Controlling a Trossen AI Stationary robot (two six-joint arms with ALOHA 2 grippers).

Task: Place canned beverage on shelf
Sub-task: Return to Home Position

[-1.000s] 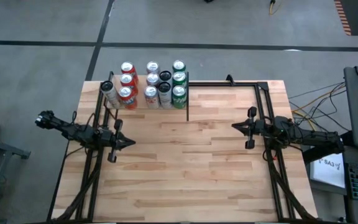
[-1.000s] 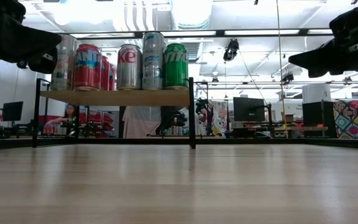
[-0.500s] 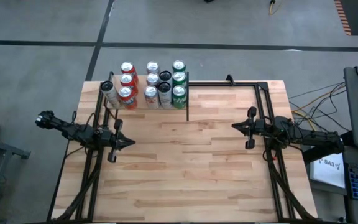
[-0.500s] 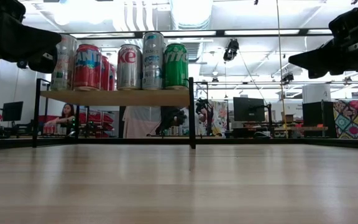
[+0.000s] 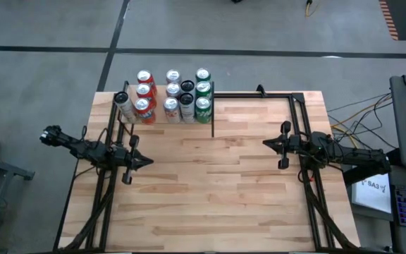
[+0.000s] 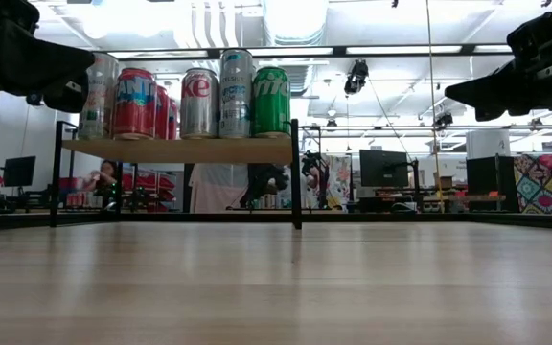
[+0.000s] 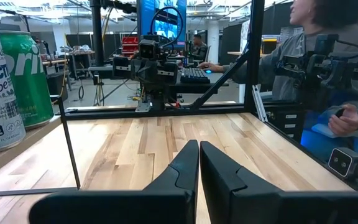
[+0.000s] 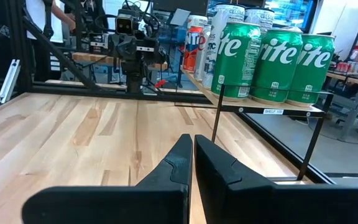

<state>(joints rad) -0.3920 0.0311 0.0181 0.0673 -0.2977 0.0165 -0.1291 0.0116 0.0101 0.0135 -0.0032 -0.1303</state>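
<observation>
cans (image 5: 171, 95): stood upright, bunched on shelf (image 6: 175, 149); red at one end, green at the other
shelf: sat at table's (image 5: 217, 190) far-left corner
left gripper (image 5: 149, 161): fingers together, empty, above table's left side
right gripper (image 5: 265, 143): fingers together, empty, above right side

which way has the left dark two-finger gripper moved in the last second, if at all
No: the left gripper keeps its gap from the small light-wood shelf.
</observation>
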